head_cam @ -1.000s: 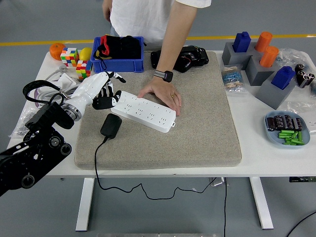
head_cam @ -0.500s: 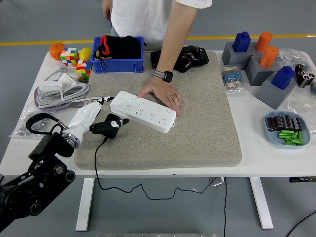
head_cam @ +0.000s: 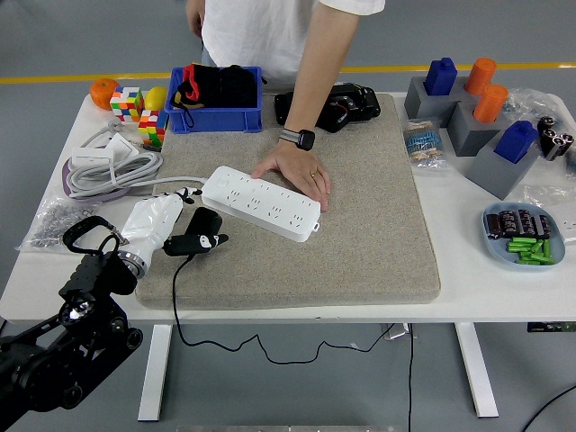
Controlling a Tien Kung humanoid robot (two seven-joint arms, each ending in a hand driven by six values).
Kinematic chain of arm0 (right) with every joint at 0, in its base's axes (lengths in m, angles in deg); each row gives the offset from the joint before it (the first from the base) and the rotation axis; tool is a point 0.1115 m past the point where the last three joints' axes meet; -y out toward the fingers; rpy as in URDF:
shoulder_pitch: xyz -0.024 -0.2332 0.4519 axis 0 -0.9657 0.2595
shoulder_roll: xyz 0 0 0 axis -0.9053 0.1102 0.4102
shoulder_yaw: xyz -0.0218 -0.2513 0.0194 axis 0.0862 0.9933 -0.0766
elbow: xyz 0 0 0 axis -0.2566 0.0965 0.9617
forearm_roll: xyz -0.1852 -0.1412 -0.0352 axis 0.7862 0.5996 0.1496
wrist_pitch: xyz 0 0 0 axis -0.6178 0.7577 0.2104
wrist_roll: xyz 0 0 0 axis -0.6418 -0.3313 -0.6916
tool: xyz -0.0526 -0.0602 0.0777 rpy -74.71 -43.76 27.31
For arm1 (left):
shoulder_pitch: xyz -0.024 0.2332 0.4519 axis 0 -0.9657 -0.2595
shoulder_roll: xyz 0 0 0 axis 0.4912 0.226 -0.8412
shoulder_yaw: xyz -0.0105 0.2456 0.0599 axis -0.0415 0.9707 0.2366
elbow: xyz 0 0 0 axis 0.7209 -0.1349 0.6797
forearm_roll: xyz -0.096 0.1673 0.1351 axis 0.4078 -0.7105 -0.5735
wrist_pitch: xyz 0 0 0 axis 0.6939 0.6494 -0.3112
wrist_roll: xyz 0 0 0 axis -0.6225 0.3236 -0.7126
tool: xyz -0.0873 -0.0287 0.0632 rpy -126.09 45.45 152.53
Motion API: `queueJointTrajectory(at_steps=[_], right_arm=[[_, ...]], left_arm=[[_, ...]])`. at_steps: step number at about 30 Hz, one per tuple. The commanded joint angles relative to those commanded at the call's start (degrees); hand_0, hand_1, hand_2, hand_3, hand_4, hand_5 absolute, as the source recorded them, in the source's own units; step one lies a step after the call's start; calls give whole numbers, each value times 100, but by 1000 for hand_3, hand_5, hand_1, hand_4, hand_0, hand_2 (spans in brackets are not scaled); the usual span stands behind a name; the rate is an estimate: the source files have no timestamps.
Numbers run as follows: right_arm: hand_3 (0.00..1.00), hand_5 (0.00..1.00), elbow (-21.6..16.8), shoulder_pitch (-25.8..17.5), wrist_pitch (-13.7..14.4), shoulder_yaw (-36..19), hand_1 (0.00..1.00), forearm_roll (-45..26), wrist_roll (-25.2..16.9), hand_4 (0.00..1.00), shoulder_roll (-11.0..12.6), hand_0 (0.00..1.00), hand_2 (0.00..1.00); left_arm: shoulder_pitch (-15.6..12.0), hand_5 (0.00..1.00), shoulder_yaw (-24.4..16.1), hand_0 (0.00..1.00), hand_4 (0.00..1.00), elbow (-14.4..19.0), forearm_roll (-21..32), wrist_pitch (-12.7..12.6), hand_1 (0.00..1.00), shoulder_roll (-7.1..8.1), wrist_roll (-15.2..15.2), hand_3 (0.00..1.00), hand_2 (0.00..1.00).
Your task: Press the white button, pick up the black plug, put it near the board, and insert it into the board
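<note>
The left hand's fingers (head_cam: 193, 243) are spread open around the black plug (head_cam: 203, 225) at centre left, just beside the white board's (head_cam: 261, 203) near end. Pickup looks underway; whether the button was pressed cannot be told, and placing and inserting remain. A person's hand (head_cam: 297, 173) steadies the board from above. The grey mat (head_cam: 360, 234) lies open to the right, while the tabletop (head_cam: 54, 261) edge sits close behind the hand.

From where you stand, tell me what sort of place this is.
Probably a robot test lab or workshop: a white table on a grey floor with a yellow line, a practice power strip on a mat, and bins of assorted parts.
</note>
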Motion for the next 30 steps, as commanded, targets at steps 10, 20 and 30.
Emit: queueJointTrajectory(at_steps=[10, 20, 30], right_arm=[[642, 398, -5, -7, 5, 14, 712, 1, -6, 703, 4, 742, 688], [641, 398, -8, -36, 4, 8, 713, 9, -12, 703, -17, 742, 688], [641, 398, -6, -21, 13, -26, 713, 14, -24, 704, -28, 742, 688]], left_arm=[[47, 217, 102, 334, 998, -109, 5, -223, 609, 5, -161, 718, 580], [104, 2, 201, 189, 833, -227, 40, -401, 327, -20, -229, 540, 420], [222, 2, 227, 142, 611, -235, 89, -448, 274, -17, -220, 460, 342]])
